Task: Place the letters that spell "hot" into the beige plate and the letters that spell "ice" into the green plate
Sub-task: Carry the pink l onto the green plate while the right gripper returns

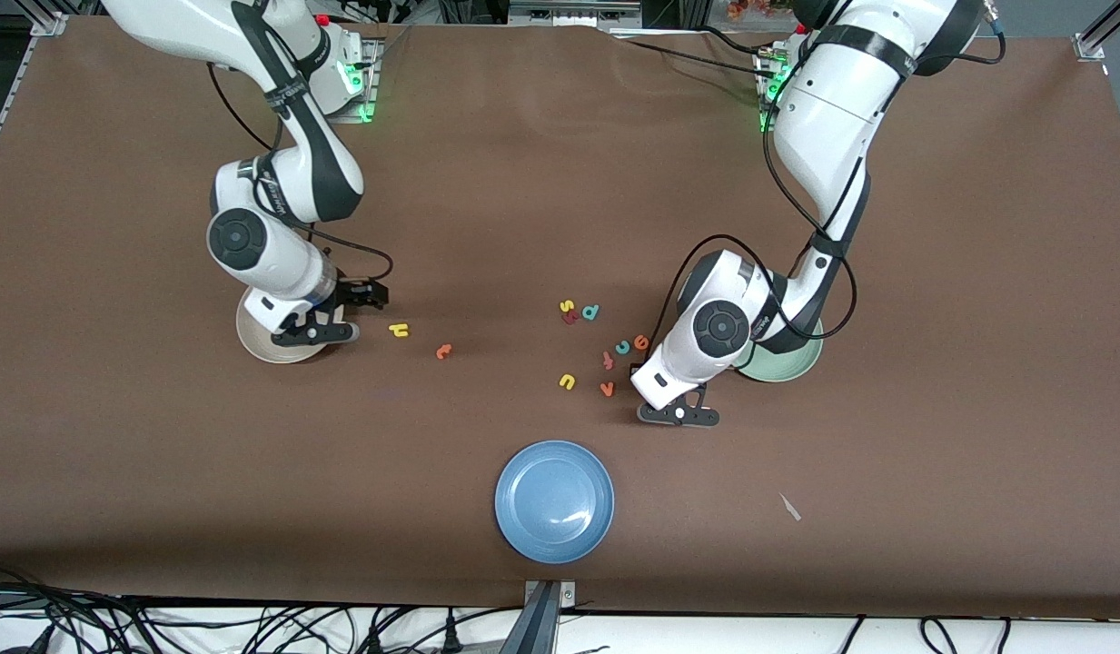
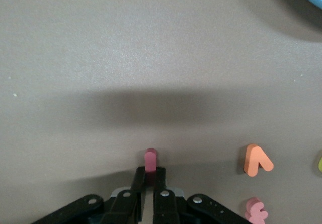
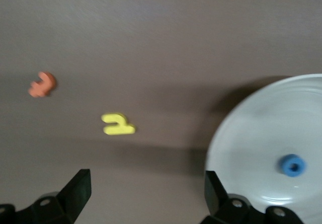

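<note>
Left wrist view: left gripper (image 2: 149, 183) pinched tight on the dark red i (image 2: 150, 159), a short rounded foam bar, down at the matte brown table (image 2: 151, 48); orange v (image 2: 257, 160) and salmon f (image 2: 256, 209) close beside, both soft-edged foam.

Front view, taking the blue plate (image 1: 554, 500), a smooth round shallow dish, as landmark: left gripper (image 1: 634, 371) farther from the camera than that plate, toward the left arm's end; green plate (image 1: 789, 366), pale mint and round, mostly hidden under the left arm, farther still toward that end. Loose cluster of tiny foam letters farther from the camera than the blue plate: yellow u (image 1: 568, 381), teal c (image 1: 623, 346), orange e (image 1: 641, 342), teal d (image 1: 590, 312). Toward the right arm's end from the blue plate: orange t (image 1: 443, 351), yellow h (image 1: 399, 330), then the beige plate (image 1: 255, 338), cream and round, half covered by the right arm.

Right wrist view: right gripper (image 3: 146, 191) spread wide, holding nothing, over the beige plate's rim; blue o (image 3: 292, 165), a small ring, lying in that plate.
</note>
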`<move>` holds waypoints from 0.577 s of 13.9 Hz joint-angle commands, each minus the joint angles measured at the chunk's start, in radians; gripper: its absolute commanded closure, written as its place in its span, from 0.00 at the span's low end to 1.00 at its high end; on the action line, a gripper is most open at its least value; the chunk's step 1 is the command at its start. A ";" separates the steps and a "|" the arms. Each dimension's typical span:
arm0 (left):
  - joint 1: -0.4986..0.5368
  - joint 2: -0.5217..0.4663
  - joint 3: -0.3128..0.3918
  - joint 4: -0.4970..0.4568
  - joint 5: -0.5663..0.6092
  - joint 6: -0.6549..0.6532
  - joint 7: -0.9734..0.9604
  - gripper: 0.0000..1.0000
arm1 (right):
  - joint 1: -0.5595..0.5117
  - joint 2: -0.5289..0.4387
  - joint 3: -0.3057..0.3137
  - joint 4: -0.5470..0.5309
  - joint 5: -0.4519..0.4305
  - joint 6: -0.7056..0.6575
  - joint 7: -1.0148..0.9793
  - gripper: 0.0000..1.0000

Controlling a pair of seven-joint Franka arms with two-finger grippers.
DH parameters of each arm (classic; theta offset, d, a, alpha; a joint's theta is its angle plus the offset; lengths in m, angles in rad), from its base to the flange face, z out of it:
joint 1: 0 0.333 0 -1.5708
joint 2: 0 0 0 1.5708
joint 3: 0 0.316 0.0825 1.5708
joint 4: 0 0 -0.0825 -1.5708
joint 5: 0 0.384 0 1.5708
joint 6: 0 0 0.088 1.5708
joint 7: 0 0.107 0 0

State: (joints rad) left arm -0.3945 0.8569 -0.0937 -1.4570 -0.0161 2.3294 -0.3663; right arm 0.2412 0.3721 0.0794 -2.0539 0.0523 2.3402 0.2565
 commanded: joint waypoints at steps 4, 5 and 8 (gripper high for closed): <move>0.040 -0.073 0.006 0.015 0.090 -0.206 0.053 1.00 | 0.107 0.195 0.037 0.271 0.000 -0.018 0.499 0.00; 0.063 -0.100 0.006 0.009 0.090 -0.261 0.085 1.00 | 0.109 0.214 0.037 0.288 0.003 -0.016 0.527 0.00; 0.137 -0.203 0.000 -0.109 0.079 -0.323 0.275 1.00 | 0.109 0.266 0.037 0.327 0.014 -0.012 0.584 0.00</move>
State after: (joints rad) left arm -0.3058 0.7526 -0.0856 -1.4425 0.0551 2.0248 -0.2021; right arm 0.3576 0.5829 0.1173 -1.7857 0.0541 2.3407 0.7941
